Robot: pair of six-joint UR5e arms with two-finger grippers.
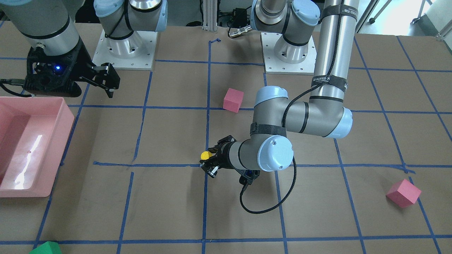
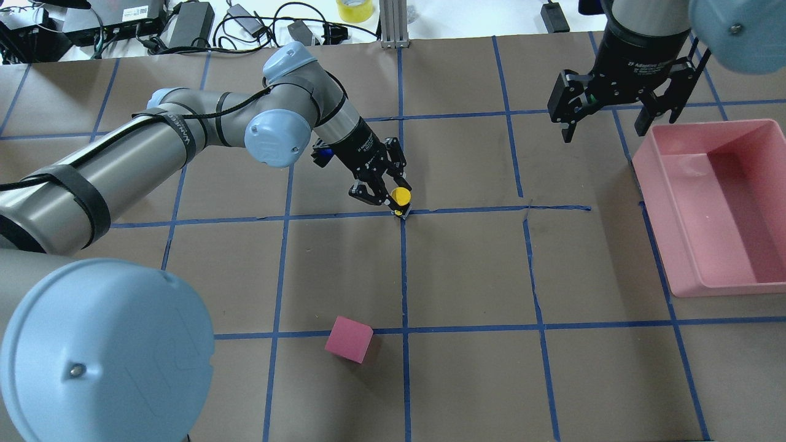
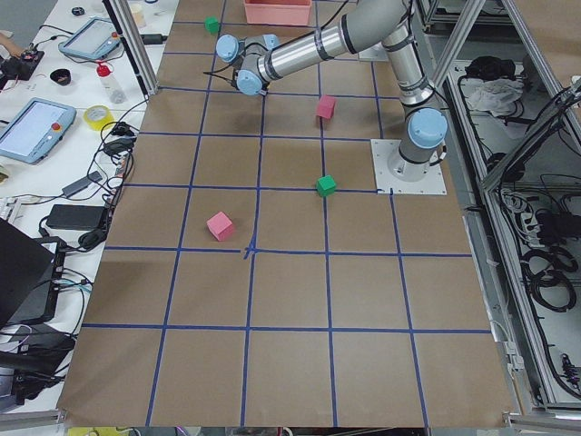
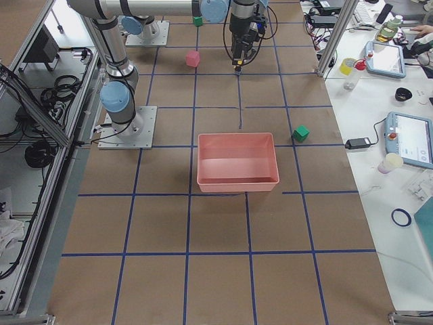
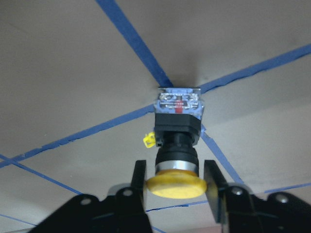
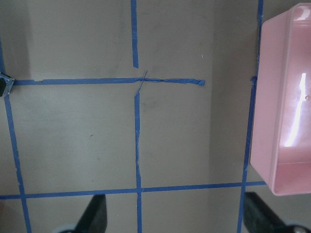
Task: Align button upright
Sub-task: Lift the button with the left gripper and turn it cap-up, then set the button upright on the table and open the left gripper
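Note:
The button (image 5: 176, 141) has a round yellow cap (image 2: 400, 196), a black body and a grey contact block that rests on a crossing of blue tape lines near the table's middle. It stands with its cap up, leaning slightly toward the wrist camera. My left gripper (image 2: 393, 199) comes in tilted from the left and is partly open at the button, with its fingers (image 5: 139, 179) on either side of the cap. The cap (image 1: 204, 155) also shows at that gripper's tip in the front view. My right gripper (image 2: 608, 123) hangs open and empty above the table near the pink bin. Its fingertips (image 6: 95, 213) are far apart.
A pink bin (image 2: 660, 227) stands at the right side. One pink cube (image 2: 349, 339) lies in front of the button and another (image 1: 403, 192) lies far off on the left arm's side. A green cube (image 1: 46, 248) sits at the table's far edge.

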